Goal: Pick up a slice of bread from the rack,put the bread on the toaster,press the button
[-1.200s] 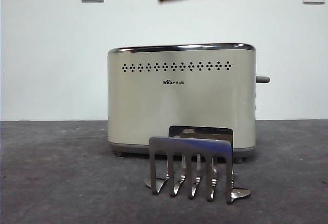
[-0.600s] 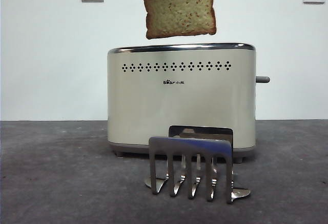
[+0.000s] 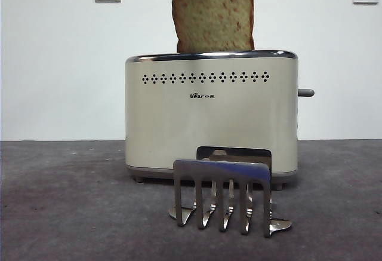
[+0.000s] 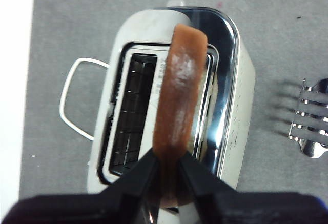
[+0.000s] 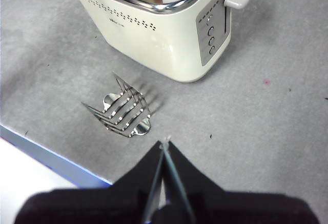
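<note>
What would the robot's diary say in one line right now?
left hand: shut on bread | bread: going into toaster slot | rack: no bread | button: not pressed | right hand: shut, waiting

The left gripper [image 4: 165, 165] hangs above the toaster [image 4: 174, 90], pointing down at a slant, its two black jaws clamped on the top edge of the slice of bread [image 4: 179, 106]. A small dark tip of it shows at the slice's upper corner in the front view. The right gripper [image 5: 165, 147] hovers over the table [image 5: 266, 131], jaws pressed together, holding nothing.
</note>
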You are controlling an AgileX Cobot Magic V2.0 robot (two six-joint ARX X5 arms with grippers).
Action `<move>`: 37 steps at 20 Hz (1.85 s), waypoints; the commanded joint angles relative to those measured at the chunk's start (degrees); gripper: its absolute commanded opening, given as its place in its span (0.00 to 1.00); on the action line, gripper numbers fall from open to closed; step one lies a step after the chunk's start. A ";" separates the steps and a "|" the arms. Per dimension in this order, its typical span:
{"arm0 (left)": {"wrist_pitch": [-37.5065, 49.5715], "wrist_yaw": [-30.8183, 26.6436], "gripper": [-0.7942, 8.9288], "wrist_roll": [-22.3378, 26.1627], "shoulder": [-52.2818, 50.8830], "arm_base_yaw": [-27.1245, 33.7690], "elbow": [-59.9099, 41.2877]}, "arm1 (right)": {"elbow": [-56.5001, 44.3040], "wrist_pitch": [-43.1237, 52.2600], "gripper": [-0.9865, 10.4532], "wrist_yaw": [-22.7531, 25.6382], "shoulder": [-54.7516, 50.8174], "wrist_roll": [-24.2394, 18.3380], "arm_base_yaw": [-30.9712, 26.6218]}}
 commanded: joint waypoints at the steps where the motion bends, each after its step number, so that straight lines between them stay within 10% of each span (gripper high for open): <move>1: 0.72 0.44 0.07 0.72 1.11 0.59 0.00 | 0.17 -0.37 0.08 -0.26 -0.04 -0.52 0.00; 19: 1.36 0.48 0.08 -0.98 9.57 2.99 -0.02 | 0.17 -0.66 0.08 -0.24 -0.04 -1.16 0.00; 23: 2.73 0.26 0.43 -3.10 9.42 3.13 -0.02 | 0.17 -0.68 0.08 -0.24 -0.04 -1.62 0.00; 27: 2.75 0.46 0.45 -4.11 7.82 2.99 0.00 | 0.17 0.26 0.08 -0.22 -0.04 -1.73 0.00; 34: 5.11 -0.68 0.43 -10.40 -2.27 1.36 0.00 | 0.17 22.10 0.09 -0.26 2.27 11.23 0.00; 37: 0.44 -2.45 0.38 -25.29 -5.64 -1.33 0.00 | 0.17 27.34 0.08 -0.90 6.93 16.20 0.00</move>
